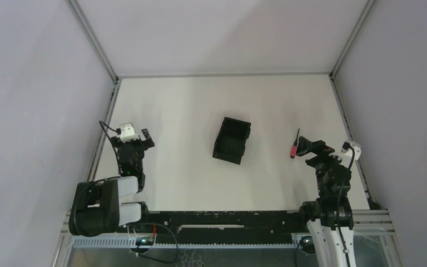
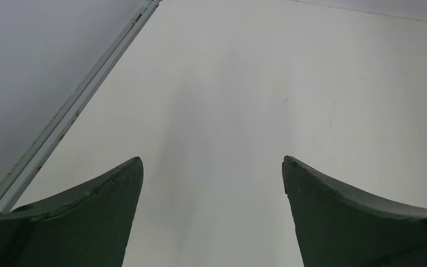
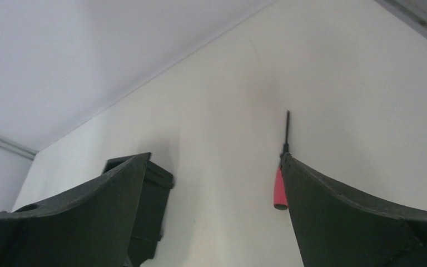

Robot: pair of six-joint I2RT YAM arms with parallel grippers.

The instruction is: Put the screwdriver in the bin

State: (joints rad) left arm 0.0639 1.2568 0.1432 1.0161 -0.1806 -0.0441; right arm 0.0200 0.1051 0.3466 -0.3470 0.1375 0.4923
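The screwdriver (image 1: 294, 147), with a red handle and a thin dark shaft, lies on the white table right of the bin (image 1: 232, 140), a black open-top box near the middle. My right gripper (image 1: 308, 149) is open and empty, just right of the screwdriver. In the right wrist view the screwdriver (image 3: 278, 188) lies on the table against the inner edge of the right finger (image 3: 344, 222), partly hidden by it. The bin (image 3: 154, 206) shows behind the left finger. My left gripper (image 1: 133, 141) is open and empty at the left side of the table, over bare table (image 2: 212, 161).
Metal frame rails (image 1: 107, 119) run along the table's left and right edges, with grey walls behind them. The left rail also shows in the left wrist view (image 2: 72, 108). The arm bases and a black rail (image 1: 222, 218) line the near edge.
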